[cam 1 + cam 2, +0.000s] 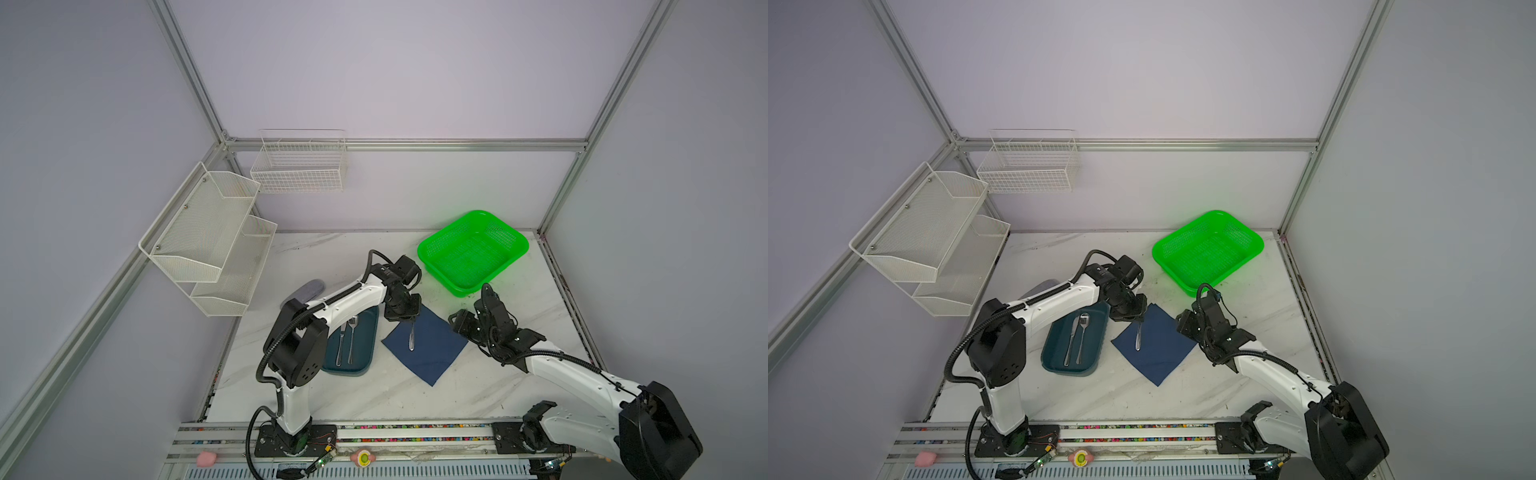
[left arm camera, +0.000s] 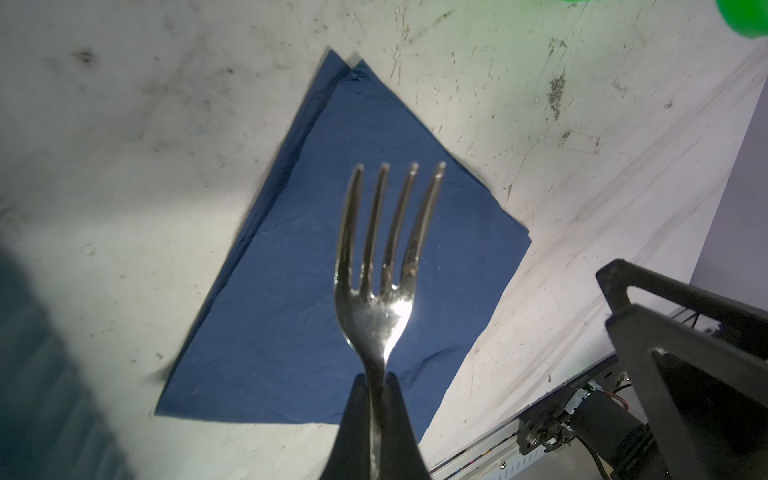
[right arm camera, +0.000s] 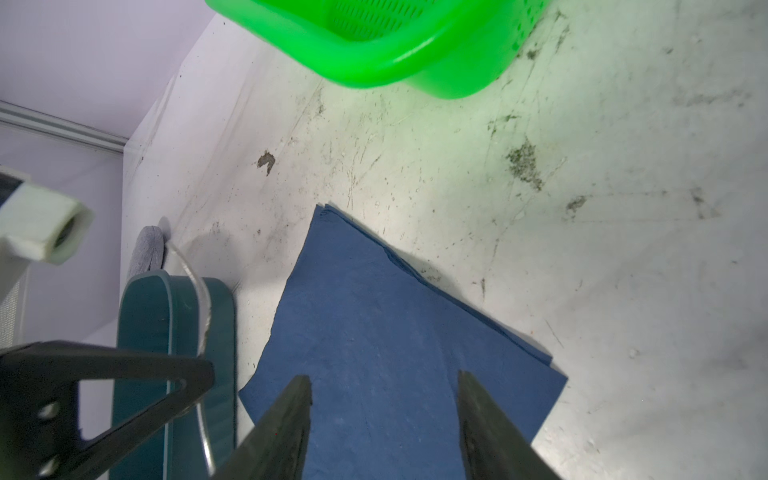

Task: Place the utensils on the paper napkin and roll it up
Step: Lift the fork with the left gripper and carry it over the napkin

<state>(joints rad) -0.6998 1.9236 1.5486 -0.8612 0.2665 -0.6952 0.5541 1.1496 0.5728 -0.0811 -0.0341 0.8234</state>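
My left gripper (image 2: 376, 380) is shut on the fork (image 2: 386, 257), pinching its neck just below the tines. In both top views the fork (image 1: 411, 337) (image 1: 1138, 337) hangs over the middle of the navy paper napkin (image 1: 432, 357) (image 1: 1158, 361) (image 2: 282, 316); whether it touches the sheet I cannot tell. The knife (image 1: 1072, 341) and spoon (image 1: 1083, 334) lie side by side in the dark teal tray (image 1: 368, 357) (image 1: 1057, 370). At the napkin's (image 3: 374, 316) right corner my right gripper (image 3: 384, 378) (image 1: 457, 322) (image 1: 1183, 323) stands open, with nothing between its fingers.
A green basket (image 1: 420, 249) (image 1: 1155, 251) (image 3: 374, 62) sits at the back right. Behind the tray, a grey oblong case (image 1: 305, 291) (image 3: 145, 249) lies partly hidden by the left arm. White wire racks (image 1: 208, 237) hang on the left wall. Marble tabletop (image 1: 374, 395) stretches to the front rail.
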